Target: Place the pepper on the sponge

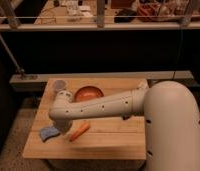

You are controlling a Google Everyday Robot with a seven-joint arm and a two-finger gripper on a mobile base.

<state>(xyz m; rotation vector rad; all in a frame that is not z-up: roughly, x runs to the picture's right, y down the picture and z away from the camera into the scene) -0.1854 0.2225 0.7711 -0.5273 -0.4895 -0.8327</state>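
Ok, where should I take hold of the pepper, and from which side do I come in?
Probably across its middle, coming straight down from above. The pepper lies flat and slanted on the table, long and slim, so closing across the narrow width should hold. In the camera view the gripper hangs just left of it, beside the sponge.

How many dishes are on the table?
2: a red bowl at back centre, a cup at back left. The arm may hide others. The pincer hangs between sponge and pepper.
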